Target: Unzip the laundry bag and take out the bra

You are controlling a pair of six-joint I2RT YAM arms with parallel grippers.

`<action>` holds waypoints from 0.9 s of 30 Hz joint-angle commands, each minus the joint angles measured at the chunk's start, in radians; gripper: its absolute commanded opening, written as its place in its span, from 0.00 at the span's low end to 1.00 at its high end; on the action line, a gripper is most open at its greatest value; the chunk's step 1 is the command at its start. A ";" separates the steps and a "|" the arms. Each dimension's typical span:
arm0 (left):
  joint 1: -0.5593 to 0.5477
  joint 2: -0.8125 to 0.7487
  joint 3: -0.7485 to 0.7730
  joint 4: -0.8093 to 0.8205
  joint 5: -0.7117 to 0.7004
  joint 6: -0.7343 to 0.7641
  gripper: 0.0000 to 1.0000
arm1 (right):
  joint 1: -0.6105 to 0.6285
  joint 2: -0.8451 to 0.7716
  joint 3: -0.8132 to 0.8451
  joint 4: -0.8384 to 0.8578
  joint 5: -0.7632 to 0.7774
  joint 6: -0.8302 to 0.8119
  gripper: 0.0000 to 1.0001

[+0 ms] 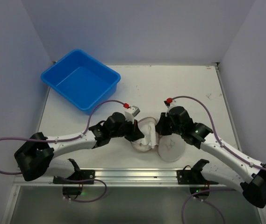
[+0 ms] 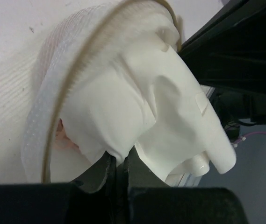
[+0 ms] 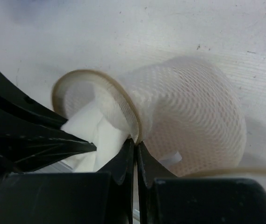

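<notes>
Both arms met low at the near-centre of the bench (image 1: pixel 189 88), fingertips almost touching each other over the laundry bag (image 1: pixel 143 136). The left fingers (image 2: pixel 108 175) were pinched nearly shut on a fold of the bra (image 2: pixel 170 102), smooth white moulded fabric that stuck out of the bag's open mouth. The right fingers (image 3: pixel 122 163) were fully closed, clamped on the tan zipper rim (image 3: pixel 133 119) at the lower edge of the mouth. The bag lay on its side on the bench between the two wrists, its mesh body bulging away on the far side of the right wrist view, and its mouth faced the left arm. The black left fingers showed at the left edge of the right wrist view, reaching into that mouth. The round flap (image 1: pixel 171 149) with the black outline mark lay flat on the bench just right of the bag body, under the right wrist, so the bag read as unzipped. The bra was partly out and partly inside the mesh. A pinkish patch (image 2: pixel 65 137) showed deeper inside the mouth; I couldn't tell what it was. Farther back on the left, well apart from the bag, sat the blue tub (image 1: pixel 81 79), near the bench's far-left corner.
</notes>
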 commanded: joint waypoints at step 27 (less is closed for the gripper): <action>0.050 -0.450 -0.106 0.220 -0.207 -0.037 0.00 | -0.016 0.128 -0.144 0.038 0.025 0.002 0.00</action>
